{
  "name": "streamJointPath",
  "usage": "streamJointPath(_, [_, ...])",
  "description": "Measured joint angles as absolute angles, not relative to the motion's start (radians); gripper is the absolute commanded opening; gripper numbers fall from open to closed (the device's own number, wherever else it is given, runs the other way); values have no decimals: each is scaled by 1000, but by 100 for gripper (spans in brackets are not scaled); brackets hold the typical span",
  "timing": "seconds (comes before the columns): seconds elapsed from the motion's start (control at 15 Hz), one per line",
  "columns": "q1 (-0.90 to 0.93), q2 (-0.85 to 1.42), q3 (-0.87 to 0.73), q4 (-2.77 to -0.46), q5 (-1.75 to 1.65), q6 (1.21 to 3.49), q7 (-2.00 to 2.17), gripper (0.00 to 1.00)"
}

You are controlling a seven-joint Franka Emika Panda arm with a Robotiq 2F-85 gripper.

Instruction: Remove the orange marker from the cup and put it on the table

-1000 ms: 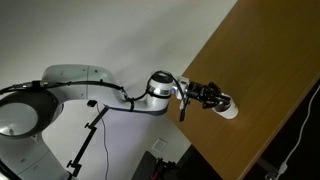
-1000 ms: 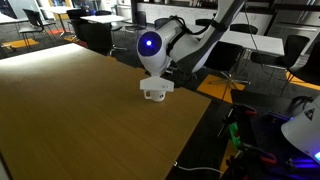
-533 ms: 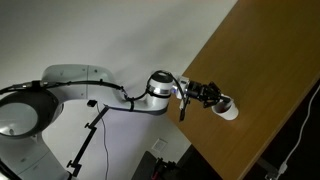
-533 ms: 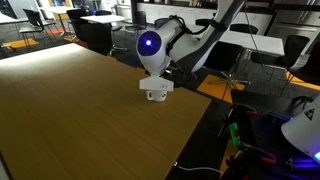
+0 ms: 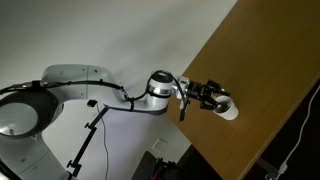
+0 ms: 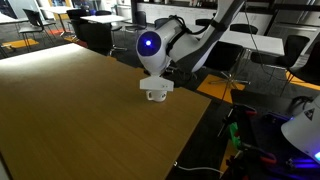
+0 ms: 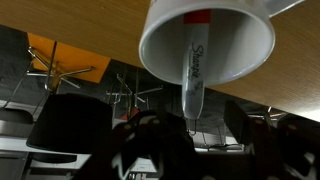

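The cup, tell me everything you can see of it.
The cup is small, round and white, smooth like plastic or ceramic. It stands near the edge of the brown wooden table. The wrist view looks into its mouth: a marker with a red-orange end leans inside, its other end poking past the rim.

cup (image 7: 205, 45) cut by wrist view's top edge, fingers (image 7: 135, 150) a dark blur, grip unclear

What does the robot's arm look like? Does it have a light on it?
The arm is fat, round and white, with dark bands at the joints. A thin black cable runs along it. The claw at the end is black. And yes, a round blue light glows on the white wrist.
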State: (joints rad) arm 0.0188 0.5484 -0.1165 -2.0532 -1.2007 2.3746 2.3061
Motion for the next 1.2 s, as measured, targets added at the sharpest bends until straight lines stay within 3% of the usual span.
streamJointPath(0.53, [18,551,-117,-2053,-1201,2337,2306,73])
streamJointPath(0.6, [17,553,-117,-2053,-1201,2330,2306,48])
streamJointPath(0.67, [17,555,-117,-2053,-1201,2325,2306,48])
streamJointPath(1.07, [17,573,-117,-2047,-1201,2310,2306,2])
streamJointPath(1.2, [17,575,-116,-2042,-1201,2306,2306,6])
